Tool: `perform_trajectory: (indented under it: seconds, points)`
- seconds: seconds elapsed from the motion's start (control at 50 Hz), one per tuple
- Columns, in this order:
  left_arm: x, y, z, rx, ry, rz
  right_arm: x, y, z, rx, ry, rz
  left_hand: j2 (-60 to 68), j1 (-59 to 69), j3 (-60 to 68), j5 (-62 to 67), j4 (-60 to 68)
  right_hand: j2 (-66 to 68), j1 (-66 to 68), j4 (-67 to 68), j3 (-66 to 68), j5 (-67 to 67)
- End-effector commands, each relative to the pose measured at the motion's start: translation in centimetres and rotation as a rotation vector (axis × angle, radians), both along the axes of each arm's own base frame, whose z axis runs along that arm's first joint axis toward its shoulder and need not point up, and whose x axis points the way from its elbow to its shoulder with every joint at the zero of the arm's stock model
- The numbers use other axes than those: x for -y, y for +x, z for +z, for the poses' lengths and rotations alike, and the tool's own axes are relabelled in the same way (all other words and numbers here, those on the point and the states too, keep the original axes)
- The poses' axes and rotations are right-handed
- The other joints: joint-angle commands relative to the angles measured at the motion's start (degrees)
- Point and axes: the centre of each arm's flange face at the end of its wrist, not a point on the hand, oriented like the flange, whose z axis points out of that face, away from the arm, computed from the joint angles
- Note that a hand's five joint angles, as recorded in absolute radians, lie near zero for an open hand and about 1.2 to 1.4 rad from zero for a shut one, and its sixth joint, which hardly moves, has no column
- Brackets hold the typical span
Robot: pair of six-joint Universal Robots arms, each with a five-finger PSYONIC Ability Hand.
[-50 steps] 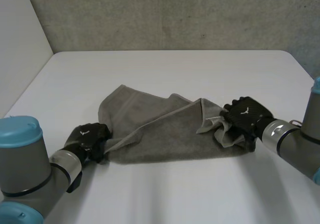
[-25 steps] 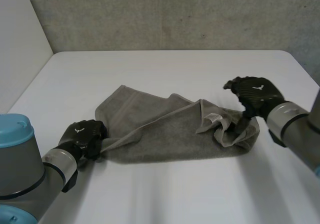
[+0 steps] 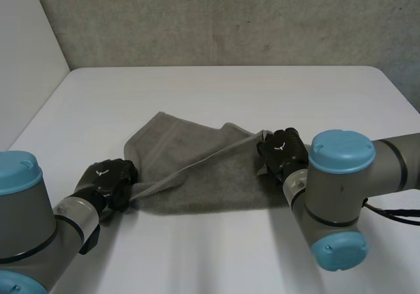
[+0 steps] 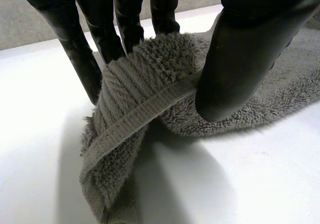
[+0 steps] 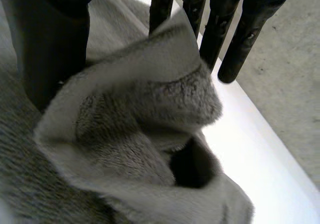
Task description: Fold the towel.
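A grey towel (image 3: 190, 169) lies crumpled on the white tabletop (image 3: 216, 90), its far-left part spread flat and a hemmed edge running across it. The left hand (image 3: 105, 179) grasps the towel's near-left corner. In the left wrist view the thumb (image 4: 240, 59) presses the hem against the fingers (image 4: 75, 39), and the cloth is gathered into a ridge between them. The right hand (image 3: 283, 151) holds the towel's right end, where a bunched fold stands up between its thumb (image 5: 55, 49) and fingers (image 5: 220, 29). In the head view the right arm (image 3: 338, 195) covers the towel's right end, so its outline there cannot be made out.
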Motion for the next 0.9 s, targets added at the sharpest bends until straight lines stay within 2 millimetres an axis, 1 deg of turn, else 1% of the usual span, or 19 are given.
perform_trajectory:
  seconds: [0.02,0.08,0.14,0.18,0.28,0.36,0.38,0.4,0.44,0.46,0.48,0.5,0.52,0.56,0.58,0.6,0.72,0.84,0.9]
  points:
    - [0.1,0.1,0.0,0.0,0.001,0.005,1.1,0.3,-0.7,-0.022,-0.081,-0.002,1.7,2.1,1.6,1.9,1.6,10.3,10.5,10.5,10.2,9.8]
    - [0.1,0.1,0.0,0.0,0.001,0.005,1.4,0.6,-1.2,-0.042,-0.104,0.007,7.1,7.5,7.0,7.3,6.9,16.2,16.4,16.4,16.1,15.7]
    - [0.1,0.1,0.1,0.0,0.001,0.005,1.8,0.4,-1.2,-0.052,-0.113,-0.004,11.0,11.3,10.9,11.2,10.8,44.9,45.0,45.0,44.7,44.3]
    - [0.1,0.1,0.5,-0.003,-0.011,0.007,2.0,0.3,-0.7,-0.038,-0.122,-0.01,21.7,22.0,21.6,21.9,21.5,49.0,49.1,49.2,48.8,48.4]
    - [0.4,0.1,1.6,-0.016,-0.054,0.008,1.8,0.1,4.2,0.067,-0.208,-0.02,27.3,27.6,27.2,27.5,27.1,49.0,49.1,49.2,48.8,48.4]
    - [1.1,0.1,3.6,-0.036,-0.118,0.017,1.3,-0.4,11.4,0.294,-0.293,-0.028,27.3,27.6,27.2,27.5,27.1,49.0,49.1,49.2,48.8,48.4]
    - [1.7,0.4,5.2,-0.049,-0.17,0.028,1.1,-1.1,14.5,0.374,-0.331,-0.02,27.3,27.6,27.2,27.5,27.1,49.0,49.1,49.2,48.8,48.4]
    - [2.2,0.8,7.0,-0.061,-0.224,0.047,1.1,-1.1,14.5,0.375,-0.331,-0.02,27.3,27.6,27.2,27.5,27.1,49.0,49.1,49.2,48.8,48.4]
    - [2.7,1.4,9.1,-0.074,-0.282,0.065,0.3,-3.1,20.4,0.481,-0.38,0.0,27.3,27.6,27.2,27.5,27.1,49.0,49.1,49.2,48.8,48.4]
    - [2.7,1.4,9.1,-0.074,-0.282,0.065,0.3,-3.1,20.4,0.482,-0.38,0.001,27.3,27.6,27.2,27.5,27.1,49.0,49.1,49.2,48.8,48.4]
    - [3.3,2.1,11.4,-0.084,-0.348,0.089,0.3,-4.3,22.6,0.514,-0.385,-0.003,27.3,27.6,27.2,27.5,27.1,49.0,49.1,49.2,48.8,48.4]
    - [3.7,2.8,13.8,-0.093,-0.41,0.116,0.3,-4.4,22.6,0.514,-0.385,-0.003,27.3,27.6,27.2,27.5,27.1,49.0,49.1,49.2,48.8,48.4]
    - [3.7,2.8,13.8,-0.093,-0.411,0.116,0.5,-5.6,24.4,0.543,-0.383,-0.012,27.3,27.6,27.2,27.5,27.1,49.0,49.1,49.2,48.8,48.4]
    - [3.7,3.8,18.7,-0.115,-0.526,0.147,0.7,-6.8,26.2,0.579,-0.374,-0.024,27.3,27.6,27.2,27.5,27.1,49.0,49.1,49.2,48.8,48.4]
    - [3.7,3.8,18.8,-0.115,-0.527,0.148,0.7,-7.7,27.6,0.612,-0.354,-0.029,27.3,27.6,27.2,27.5,27.1,49.0,49.1,49.2,48.8,48.4]
    - [3.5,4.1,20.9,-0.129,-0.572,0.155,0.9,-8.8,28.9,0.644,-0.323,-0.037,27.3,27.6,27.2,27.5,27.1,49.0,49.1,49.2,48.8,48.4]
    - [2.6,4.5,26.7,-0.156,-0.679,0.164,1.8,-12.2,31.9,0.717,-0.247,-0.043,27.3,27.6,27.2,27.5,27.1,49.0,49.1,49.2,48.8,48.4]
    - [2.4,4.6,27.9,-0.162,-0.696,0.166,2.9,-15.3,33.5,0.751,-0.18,-0.021,27.3,27.6,27.2,27.5,27.1,49.0,49.1,49.2,48.8,48.4]
    - [2.7,4.5,27.2,-0.158,-0.674,0.163,4.1,-15.4,32.1,0.752,-0.094,0.004,27.3,27.6,27.2,27.5,27.1,49.0,49.1,49.2,48.8,48.4]
